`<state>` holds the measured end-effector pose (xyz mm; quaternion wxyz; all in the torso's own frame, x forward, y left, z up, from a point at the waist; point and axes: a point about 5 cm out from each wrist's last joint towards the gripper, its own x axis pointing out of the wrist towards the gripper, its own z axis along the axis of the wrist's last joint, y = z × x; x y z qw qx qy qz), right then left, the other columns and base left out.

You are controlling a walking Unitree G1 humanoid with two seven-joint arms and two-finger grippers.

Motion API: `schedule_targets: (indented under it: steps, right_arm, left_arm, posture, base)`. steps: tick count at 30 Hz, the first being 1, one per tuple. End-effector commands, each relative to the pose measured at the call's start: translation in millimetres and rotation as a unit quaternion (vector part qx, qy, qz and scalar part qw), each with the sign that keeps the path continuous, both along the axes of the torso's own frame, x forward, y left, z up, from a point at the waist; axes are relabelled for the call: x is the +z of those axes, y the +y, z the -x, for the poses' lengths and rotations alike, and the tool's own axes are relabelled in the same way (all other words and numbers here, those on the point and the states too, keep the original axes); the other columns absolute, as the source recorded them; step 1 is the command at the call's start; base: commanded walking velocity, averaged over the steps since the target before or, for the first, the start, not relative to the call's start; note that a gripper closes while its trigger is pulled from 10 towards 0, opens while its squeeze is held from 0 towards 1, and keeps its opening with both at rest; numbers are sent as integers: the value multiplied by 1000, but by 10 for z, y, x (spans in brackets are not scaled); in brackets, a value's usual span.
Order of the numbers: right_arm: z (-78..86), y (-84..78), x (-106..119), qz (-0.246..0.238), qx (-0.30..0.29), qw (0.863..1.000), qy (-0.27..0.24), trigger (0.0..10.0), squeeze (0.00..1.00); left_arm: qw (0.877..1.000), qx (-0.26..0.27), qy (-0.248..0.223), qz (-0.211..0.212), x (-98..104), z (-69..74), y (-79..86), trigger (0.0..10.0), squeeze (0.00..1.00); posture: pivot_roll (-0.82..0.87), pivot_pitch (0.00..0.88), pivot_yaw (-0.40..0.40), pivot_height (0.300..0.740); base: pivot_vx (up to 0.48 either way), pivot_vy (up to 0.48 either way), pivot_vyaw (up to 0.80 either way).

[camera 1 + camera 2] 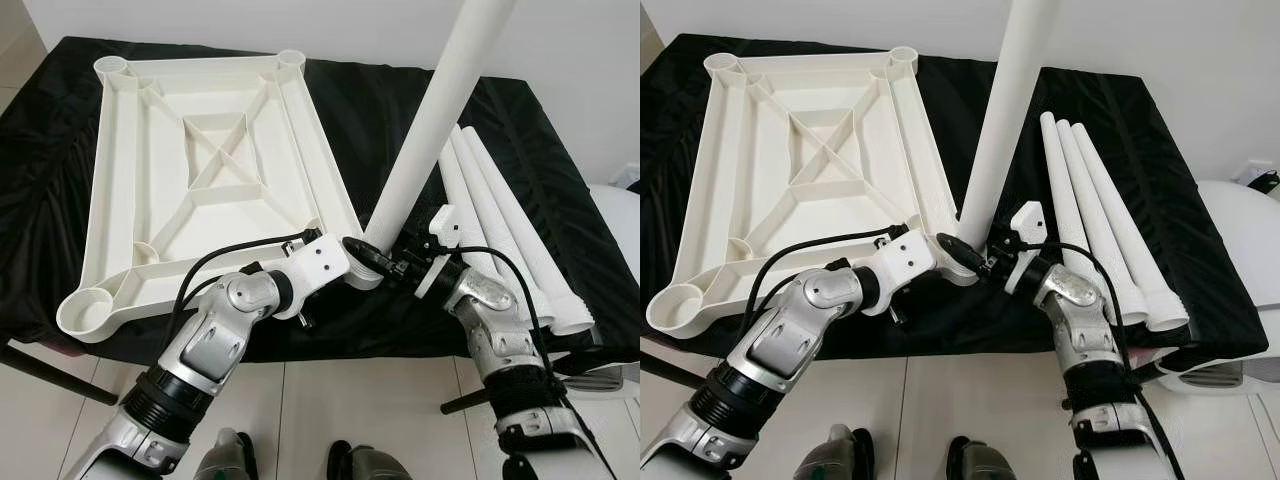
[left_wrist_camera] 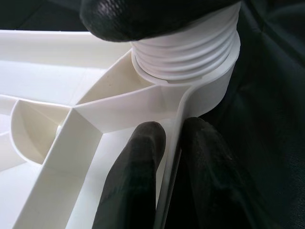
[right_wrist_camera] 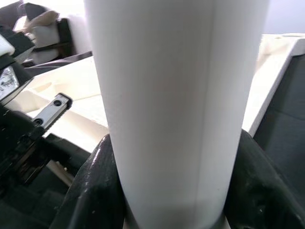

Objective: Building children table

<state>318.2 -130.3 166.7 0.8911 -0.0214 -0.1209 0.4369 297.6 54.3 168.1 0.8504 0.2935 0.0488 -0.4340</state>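
Here, the upturned white plastic tabletop (image 1: 210, 170) lies on the black cloth-covered table (image 1: 520, 150). The right gripper (image 1: 392, 262) clamps the tall white tubular leg (image 1: 435, 110), whose threaded end meets the near corner socket. The left gripper (image 2: 174, 157) pinches the tabletop's rim beside it. Three spare white legs (image 1: 1090, 210) lie alongside.

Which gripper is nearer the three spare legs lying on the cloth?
Right. The right gripper grips the upright leg just beside the spare legs. The left gripper pinches the tabletop rim on the upright leg's left side.
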Motion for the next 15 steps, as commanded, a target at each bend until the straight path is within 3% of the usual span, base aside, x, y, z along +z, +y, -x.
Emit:
schedule_targets:
  steps: [1, 9, 11, 15]
  right_arm:
    - [52, 138, -8, -28, 1, 1000, 12, 10000, 0]
    - [150, 266, -9, -48, -67, 996, 20, 10000, 0]
    - [230, 390, 32, -76, -123, 989, 25, 10000, 0]
    - [256, 459, 62, -95, -159, 982, 31, 10000, 0]
  left_arm:
    - [1000, 11, -12, 8, 16, 7, -47, 10000, 0]
    - [1000, 2, -9, 11, -2, 31, -90, 10000, 0]
    - [1000, 0, -9, 12, 3, 33, -106, 10000, 0]
    - [1000, 0, -10, 12, 11, 22, -104, 10000, 0]
  posture:
    - [-52, 191, -57, 740]
    - [-55, 182, -62, 740]
    - [-56, 176, -65, 740]
    - [-56, 171, -66, 740]
  base:
    - [0, 0, 0]
    - [0, 0, 0]
    - [0, 0, 0]
    - [0, 0, 0]
